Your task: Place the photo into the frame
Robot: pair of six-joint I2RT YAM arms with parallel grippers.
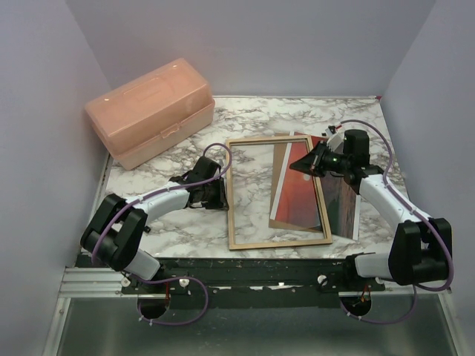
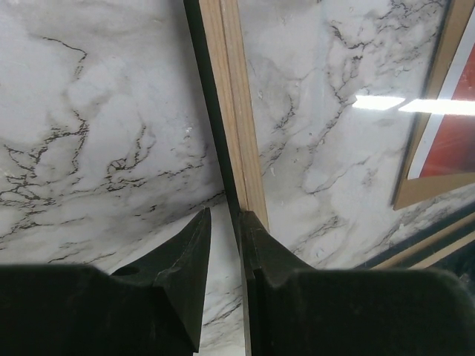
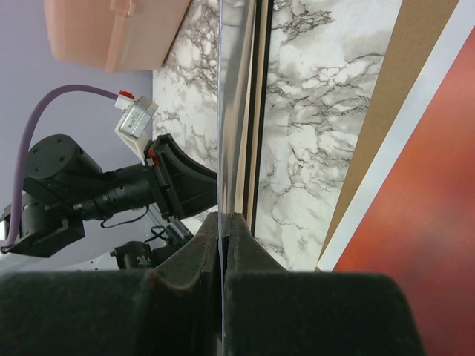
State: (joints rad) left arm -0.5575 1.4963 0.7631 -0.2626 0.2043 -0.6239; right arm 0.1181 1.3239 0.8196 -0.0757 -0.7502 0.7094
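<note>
The photo (image 1: 341, 206) lies on the table (image 1: 185, 230), partly under the frame (image 1: 278, 244) and not yet seated, while the right gripper (image 3: 221, 219) pinches a thin clear sheet and the left gripper (image 2: 225, 219) holds its jaws slightly apart at the left rail.

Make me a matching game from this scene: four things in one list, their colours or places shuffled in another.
Things:
1. plastic box
2. frame
3. photo
4. left tool

Descriptions:
a. red-orange with a white border
b. pale pink, in the back left corner
c. at the frame's left rail
d. tan wood side facing up

Pairs: 1-b, 2-d, 3-a, 4-c
</note>
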